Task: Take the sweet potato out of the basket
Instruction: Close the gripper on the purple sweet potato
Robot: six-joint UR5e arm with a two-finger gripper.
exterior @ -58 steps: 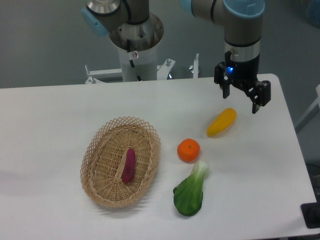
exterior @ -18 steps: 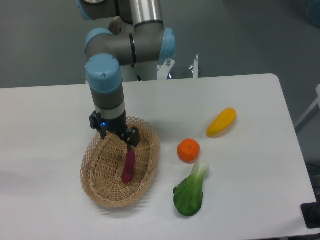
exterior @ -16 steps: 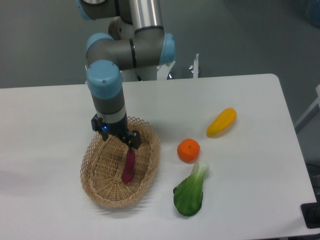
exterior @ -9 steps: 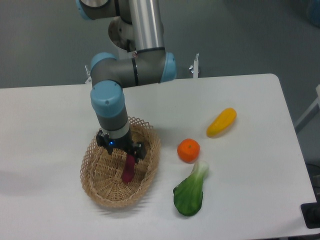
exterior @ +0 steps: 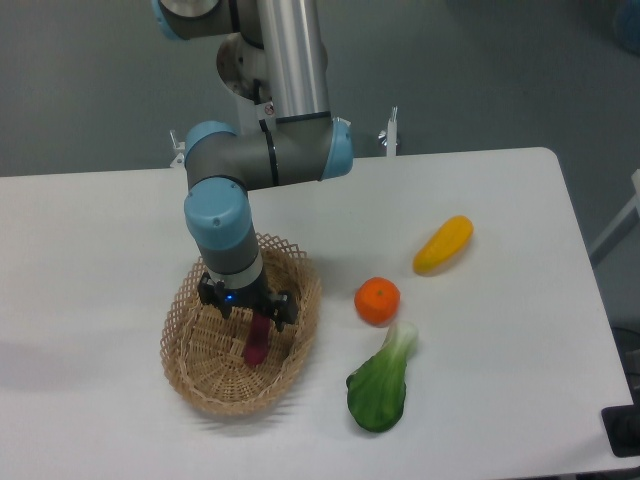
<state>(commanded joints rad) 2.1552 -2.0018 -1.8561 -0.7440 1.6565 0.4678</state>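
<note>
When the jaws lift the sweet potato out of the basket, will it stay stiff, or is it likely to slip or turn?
The sweet potato looks solid and slim, so it will probably stay stiff and feel light. Its rounded, tapered shape may let it swivel or slide if the gripper pinches off-centre. The basket looks light and might shift if nudged.

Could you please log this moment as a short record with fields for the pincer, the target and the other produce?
pincer: lowered into the basket, fingers either side of the sweet potato's upper end; closure unclear
sweet potato: lying in the basket, lower half visible
basket: wicker, on the table's left half
orange fruit: right of the basket
yellow vegetable: further right and back
green leafy vegetable: in front of the orange fruit
</note>
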